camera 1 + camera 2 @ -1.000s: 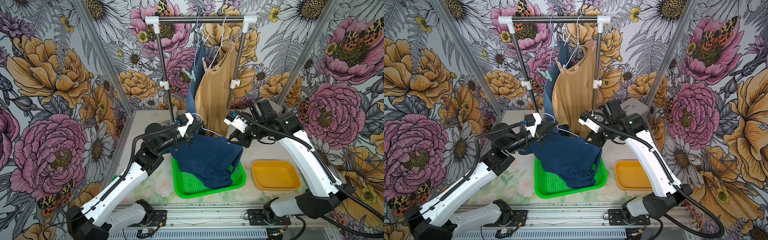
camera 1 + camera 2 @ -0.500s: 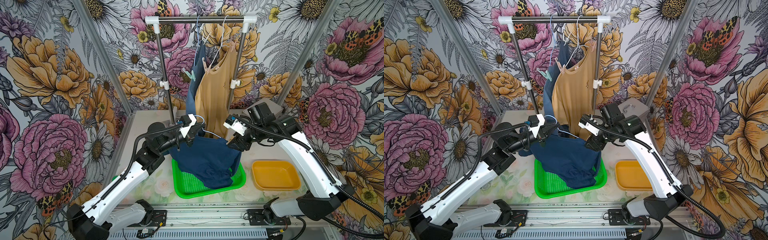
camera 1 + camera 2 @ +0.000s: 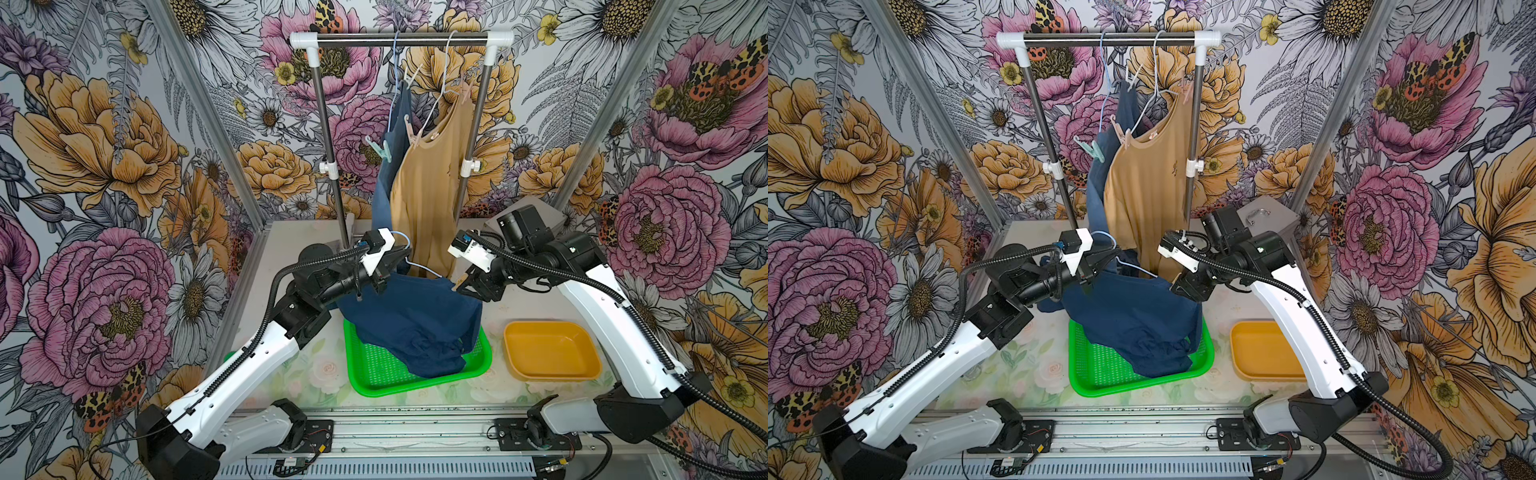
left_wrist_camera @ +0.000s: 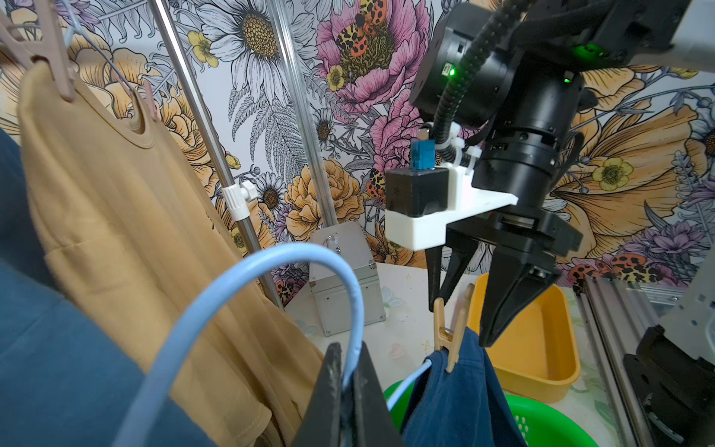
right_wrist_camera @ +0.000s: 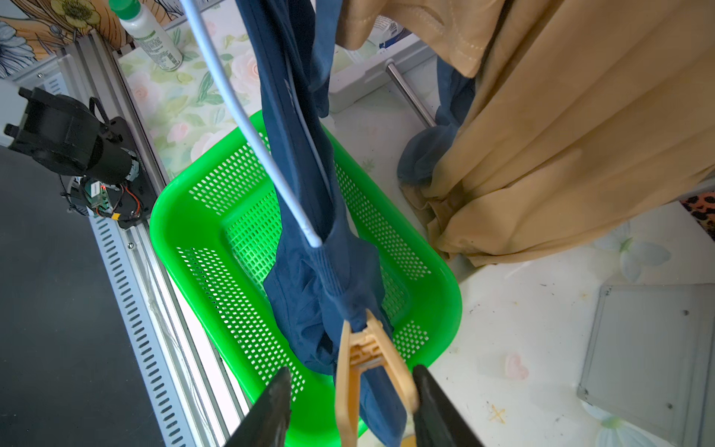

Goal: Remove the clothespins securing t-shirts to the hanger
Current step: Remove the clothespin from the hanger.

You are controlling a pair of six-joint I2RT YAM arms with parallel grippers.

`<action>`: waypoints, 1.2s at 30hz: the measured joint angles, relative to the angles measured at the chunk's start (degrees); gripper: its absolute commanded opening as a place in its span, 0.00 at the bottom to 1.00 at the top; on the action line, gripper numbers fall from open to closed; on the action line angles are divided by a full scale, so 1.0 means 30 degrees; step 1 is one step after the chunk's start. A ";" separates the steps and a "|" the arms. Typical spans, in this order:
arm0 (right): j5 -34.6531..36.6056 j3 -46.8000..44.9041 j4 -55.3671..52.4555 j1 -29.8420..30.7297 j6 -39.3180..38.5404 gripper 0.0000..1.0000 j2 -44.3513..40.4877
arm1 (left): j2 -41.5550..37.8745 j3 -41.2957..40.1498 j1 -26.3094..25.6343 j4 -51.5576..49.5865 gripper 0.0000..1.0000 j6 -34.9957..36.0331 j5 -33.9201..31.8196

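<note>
Clothespin point(image 5: 371, 360) between parted jaws — basket point(image 5: 166, 216) (green) below

In the right wrist view the lower edge cuts off the prongs of the beige clothespin point(image 5: 363, 356) and both fingers of the right claw point(image 5: 350, 402). In both top views that clothespin is a speck, the fingertips hidden behind the claw's body. The hanger point(image 4: 294, 249) vanishes inside the navy shirt point(image 4: 456, 394); the left claw point(image 4: 349, 348) runs off the left wrist view's edge. The tan shirt point(image 3: 424, 199) hides most of the blue shirt point(image 3: 380, 195).
</note>
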 measured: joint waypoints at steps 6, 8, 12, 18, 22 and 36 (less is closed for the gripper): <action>0.0211 0.0517 0.0000 0.0277 -0.0284 0.49 0.0641 | -0.0007 0.0000 0.0000 -0.0007 0.00 0.0007 0.0007; 0.0226 0.0670 0.0007 0.0372 -0.0335 0.46 0.0729 | -0.0007 0.0000 0.0000 -0.0022 0.00 0.0007 0.0007; 0.0299 0.0860 0.0000 0.0444 -0.0525 0.38 0.0750 | -0.0007 0.0007 0.0000 -0.0073 0.00 0.0007 0.0007; 0.0743 0.0852 -0.0007 0.0444 -0.0641 0.39 0.0750 | -0.0015 0.0036 0.0000 -0.0204 0.00 0.0007 0.0007; 0.1064 0.0852 -0.0007 0.0444 -0.0678 0.39 0.0750 | -0.0022 0.0073 0.0000 -0.0277 0.00 0.0007 0.0007; 0.1355 0.0561 -0.0233 0.0444 -0.0933 0.22 0.0641 | -0.0044 0.0189 0.0000 -0.0495 0.00 0.0007 0.0007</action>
